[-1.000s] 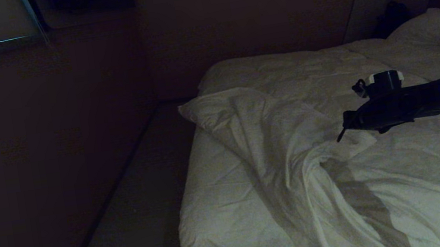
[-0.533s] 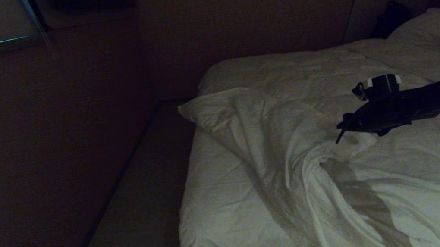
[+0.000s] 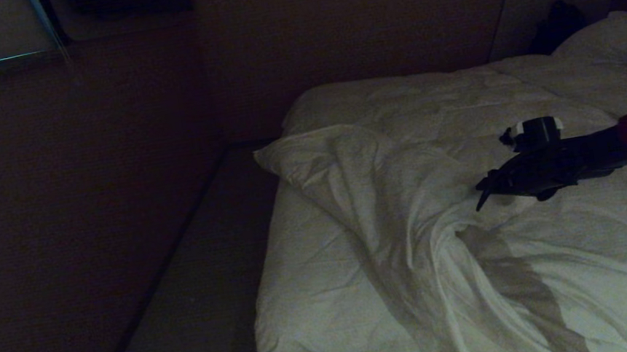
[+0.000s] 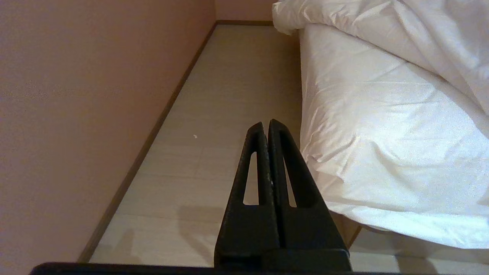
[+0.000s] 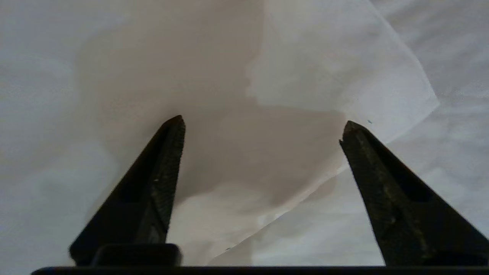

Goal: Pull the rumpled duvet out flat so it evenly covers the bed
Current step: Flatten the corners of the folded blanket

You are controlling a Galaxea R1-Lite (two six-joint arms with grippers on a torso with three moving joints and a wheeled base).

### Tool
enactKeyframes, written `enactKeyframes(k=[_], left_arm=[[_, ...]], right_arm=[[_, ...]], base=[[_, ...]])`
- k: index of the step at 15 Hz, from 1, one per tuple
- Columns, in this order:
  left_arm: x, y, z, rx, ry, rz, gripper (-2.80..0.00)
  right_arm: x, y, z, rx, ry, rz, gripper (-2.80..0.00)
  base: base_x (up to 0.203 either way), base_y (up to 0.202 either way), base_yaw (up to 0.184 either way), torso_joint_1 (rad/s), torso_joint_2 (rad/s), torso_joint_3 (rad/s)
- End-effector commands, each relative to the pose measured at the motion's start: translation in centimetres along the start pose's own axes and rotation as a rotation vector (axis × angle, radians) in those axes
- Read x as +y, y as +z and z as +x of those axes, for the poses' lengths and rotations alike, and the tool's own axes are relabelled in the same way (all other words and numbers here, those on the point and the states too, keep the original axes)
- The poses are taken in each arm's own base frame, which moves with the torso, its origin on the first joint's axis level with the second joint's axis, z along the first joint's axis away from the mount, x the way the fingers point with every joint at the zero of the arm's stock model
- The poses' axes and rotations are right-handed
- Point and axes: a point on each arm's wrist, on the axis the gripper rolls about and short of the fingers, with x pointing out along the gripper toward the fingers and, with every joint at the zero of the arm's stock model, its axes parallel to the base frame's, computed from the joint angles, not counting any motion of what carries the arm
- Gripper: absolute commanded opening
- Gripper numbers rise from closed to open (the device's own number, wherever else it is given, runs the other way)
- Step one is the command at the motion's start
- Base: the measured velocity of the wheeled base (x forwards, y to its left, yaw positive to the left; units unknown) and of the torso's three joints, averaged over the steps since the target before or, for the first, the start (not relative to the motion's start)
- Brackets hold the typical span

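The right gripper (image 3: 481,195) hovers fingers wide over the duvet (image 3: 390,189) fold — closing shallow risks pinching only the top layer — while the left gripper (image 4: 266,128) hangs shut beside the bed (image 4: 382,133).

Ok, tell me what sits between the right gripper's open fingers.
Right wrist view: only a folded flap of the duvet lies between the right gripper's spread fingers, ungripped.

Rumpled white duvet (image 3: 416,198) bunched diagonally across white-sheeted bed (image 3: 307,301)

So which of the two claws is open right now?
The right claw, spread wide over the duvet. The left claw is shut, beside the bed.
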Motion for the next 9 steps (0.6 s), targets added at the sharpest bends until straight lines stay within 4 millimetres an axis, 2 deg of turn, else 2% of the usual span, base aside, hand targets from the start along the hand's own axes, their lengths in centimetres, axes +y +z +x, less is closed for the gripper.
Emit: enactKeyframes(k=[1,9], left_arm=[[0.0,0.0,0.0,0.001,0.001,0.0,-2.8],[0.0,0.0,0.0,0.001,0.001,0.0,-2.8]], right_arm=[[0.5,-0.7,0.8,0.02,0.006,0.002,0.0],[0.7,-2.1,3.0,0.054,0.005,0.014,0.0]], base=[[0.0,0.0,0.0,0.0,0.0,0.0],[0.0,0.0,0.0,0.0,0.0,0.0]])
